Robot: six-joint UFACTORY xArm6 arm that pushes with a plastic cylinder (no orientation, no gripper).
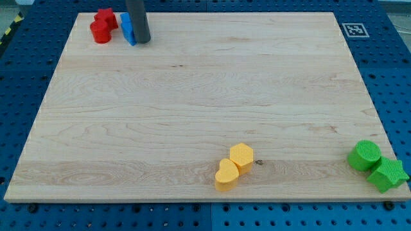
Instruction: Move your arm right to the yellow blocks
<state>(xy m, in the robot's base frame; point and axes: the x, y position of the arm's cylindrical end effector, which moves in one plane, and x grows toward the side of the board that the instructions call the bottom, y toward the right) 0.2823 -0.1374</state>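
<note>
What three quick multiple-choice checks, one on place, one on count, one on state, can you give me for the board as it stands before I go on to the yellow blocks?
1. Where does my tip stand?
A. view's top left, by the blue block
B. beside the green blocks
C. board's centre

2. How many yellow blocks are there?
A. one
B. two
C. three

3. How do the yellow blocks lie?
A. far apart
B. stacked
C. side by side, touching

Answers:
1. A: the rod comes down right against the blue block, near the red blocks.
2. B: a yellow hexagon block and a yellow heart block near the view's bottom.
3. C: no gap shows between them.
</note>
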